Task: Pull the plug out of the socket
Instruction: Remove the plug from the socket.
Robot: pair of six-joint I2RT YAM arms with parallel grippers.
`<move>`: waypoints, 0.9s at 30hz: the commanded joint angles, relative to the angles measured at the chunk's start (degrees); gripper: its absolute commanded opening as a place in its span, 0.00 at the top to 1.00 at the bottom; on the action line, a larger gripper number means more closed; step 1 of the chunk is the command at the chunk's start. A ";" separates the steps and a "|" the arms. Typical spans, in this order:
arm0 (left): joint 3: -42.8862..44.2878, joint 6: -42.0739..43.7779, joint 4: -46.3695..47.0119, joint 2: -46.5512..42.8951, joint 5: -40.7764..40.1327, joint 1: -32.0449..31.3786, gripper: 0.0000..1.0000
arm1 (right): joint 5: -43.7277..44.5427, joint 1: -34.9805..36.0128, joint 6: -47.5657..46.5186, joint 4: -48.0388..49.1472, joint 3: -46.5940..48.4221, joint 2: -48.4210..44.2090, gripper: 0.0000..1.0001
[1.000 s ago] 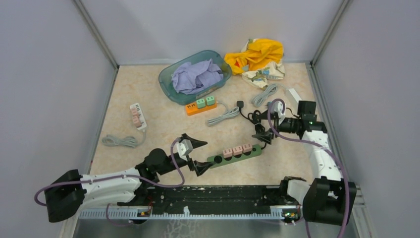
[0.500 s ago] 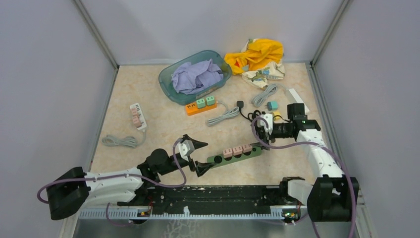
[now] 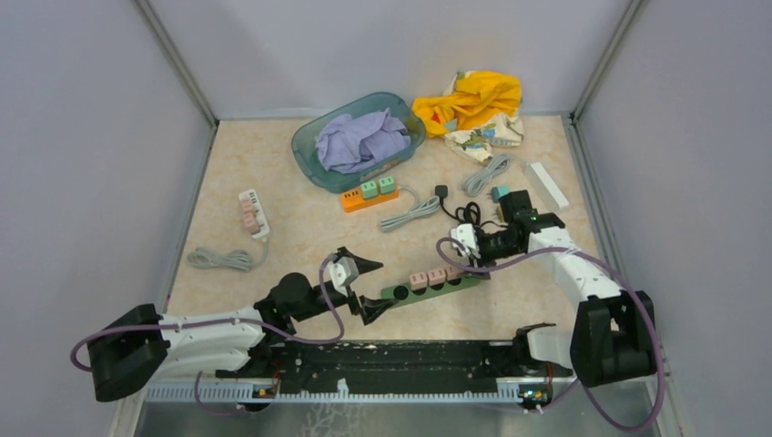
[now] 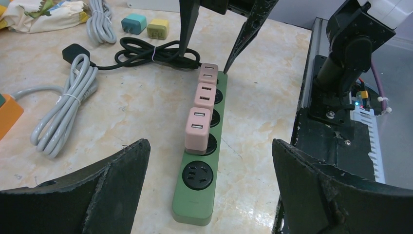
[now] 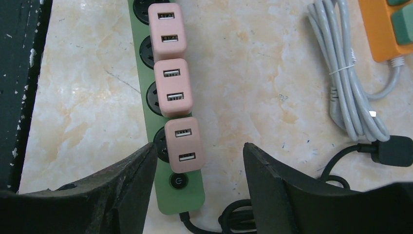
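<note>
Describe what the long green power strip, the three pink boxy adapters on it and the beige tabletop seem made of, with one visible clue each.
Long green power strip: probably moulded plastic, satin; smooth, evenly coloured shell. Three pink boxy adapters: likely matte plastic; uniform colour, rounded corners. Beige tabletop: veined like marble, slight sheen; stone or printed laminate, unclear.

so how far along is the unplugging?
Done: nothing, all three pink plugs sit seated in the green strip. In hand: right pincer open, straddling the end plug, no grip; left pincer open at the strip's other end. Left: clamp the plug, pull it free.
</note>
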 commanded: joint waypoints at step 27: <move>0.42 0.78 5.27 4.38 2.58 -0.11 0.00 | 8.21 8.89 1.62 0.16 1.88 6.92 0.77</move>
